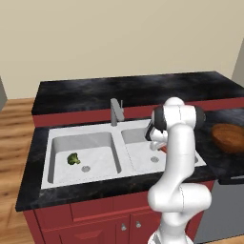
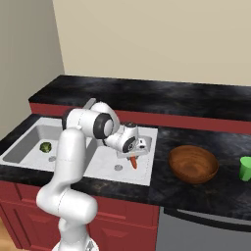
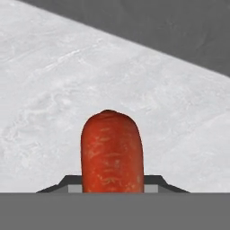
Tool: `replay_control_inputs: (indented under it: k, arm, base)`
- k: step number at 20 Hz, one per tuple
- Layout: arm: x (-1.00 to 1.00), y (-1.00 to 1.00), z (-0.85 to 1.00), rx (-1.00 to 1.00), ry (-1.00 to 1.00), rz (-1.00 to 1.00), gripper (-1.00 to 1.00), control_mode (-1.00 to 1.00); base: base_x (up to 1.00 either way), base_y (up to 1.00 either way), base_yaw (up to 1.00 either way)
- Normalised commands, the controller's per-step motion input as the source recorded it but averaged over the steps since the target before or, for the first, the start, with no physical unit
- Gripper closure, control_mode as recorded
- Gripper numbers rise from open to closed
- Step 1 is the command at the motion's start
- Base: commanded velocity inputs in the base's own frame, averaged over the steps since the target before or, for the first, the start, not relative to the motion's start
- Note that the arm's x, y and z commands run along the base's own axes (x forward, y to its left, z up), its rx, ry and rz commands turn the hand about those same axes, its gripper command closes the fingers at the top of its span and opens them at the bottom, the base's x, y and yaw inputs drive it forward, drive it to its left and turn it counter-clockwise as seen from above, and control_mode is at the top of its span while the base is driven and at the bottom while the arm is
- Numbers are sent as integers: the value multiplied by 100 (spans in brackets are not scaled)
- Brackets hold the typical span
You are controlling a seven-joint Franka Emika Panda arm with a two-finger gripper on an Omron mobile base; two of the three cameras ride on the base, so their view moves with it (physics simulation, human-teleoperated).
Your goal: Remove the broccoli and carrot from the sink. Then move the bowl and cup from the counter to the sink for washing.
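Sink [image 1: 47,157]: broccoli [image 1: 73,159] left basin; hand [image 2: 133,158] gripping carrot [image 2: 133,161].

Black counter [image 2: 206,196] — bowl [image 2: 193,164], cup [image 2: 245,168] on it, sink [image 1: 95,178] inset

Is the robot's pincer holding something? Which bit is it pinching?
Yes, the pincer holds the carrot by one end; the rest pokes out past the tips, over the sink. Which end, I cannot tell.
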Motion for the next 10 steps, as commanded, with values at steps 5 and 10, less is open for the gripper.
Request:
replay_control_inputs:
  k: [5, 10]
  arm:
    - [-4, -8, 30, 0, 11, 0, 100, -100]
    - [-8, -9, 33, 0, 3, 0, 100, -100]
  base:
    - [0, 0, 0]
    - [0, 0, 0]
